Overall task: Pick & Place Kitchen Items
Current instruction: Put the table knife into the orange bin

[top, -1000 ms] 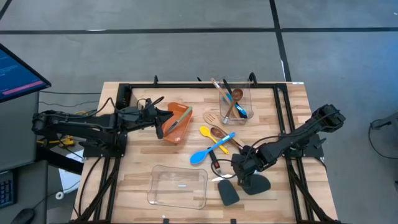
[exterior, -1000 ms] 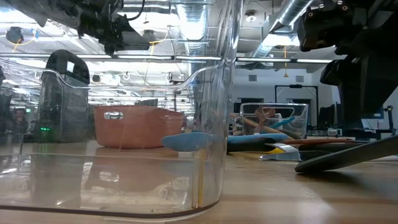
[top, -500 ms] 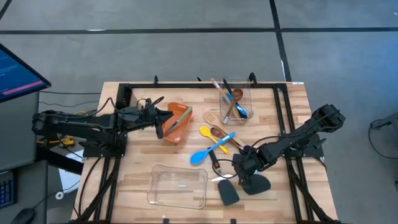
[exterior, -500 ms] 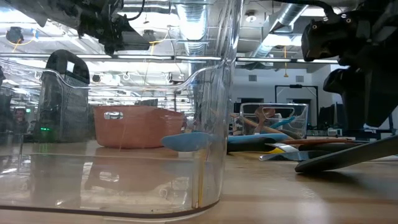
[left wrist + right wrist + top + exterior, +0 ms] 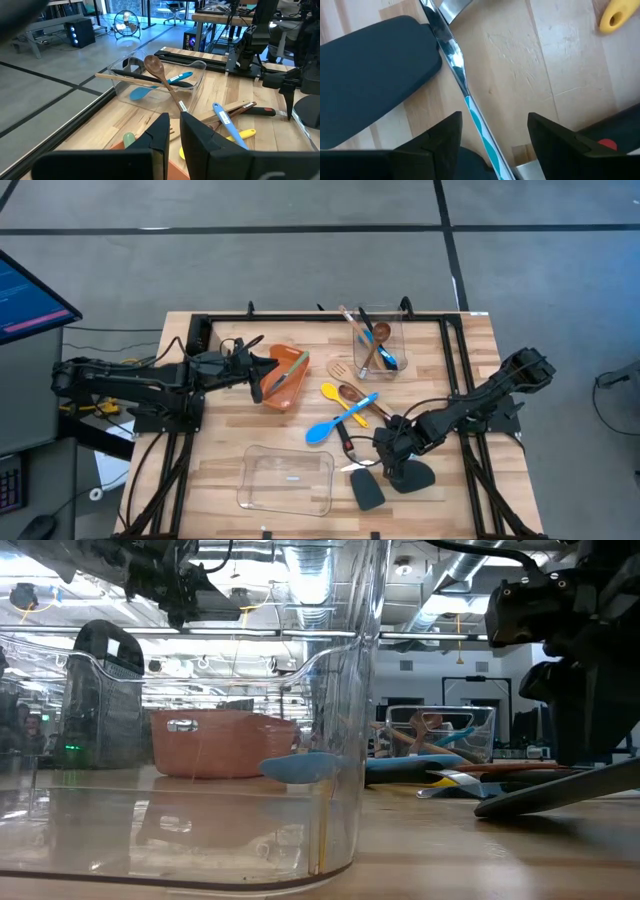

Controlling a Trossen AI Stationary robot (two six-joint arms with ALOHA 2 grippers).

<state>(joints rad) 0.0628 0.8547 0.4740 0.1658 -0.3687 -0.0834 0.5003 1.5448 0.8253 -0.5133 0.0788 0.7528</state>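
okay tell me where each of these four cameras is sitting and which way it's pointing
High view: above the table, looking straight down; both arms show.
Low view: at table-top height, looking level through a clear container into the room; the right arm shows.
Left wrist view: on the left arm, looking past the left gripper toward the far clear bin.
Right wrist view: looking down between the open right gripper at a slim metal tool.
Shared: the high and left wrist views both show the yellow spoon.
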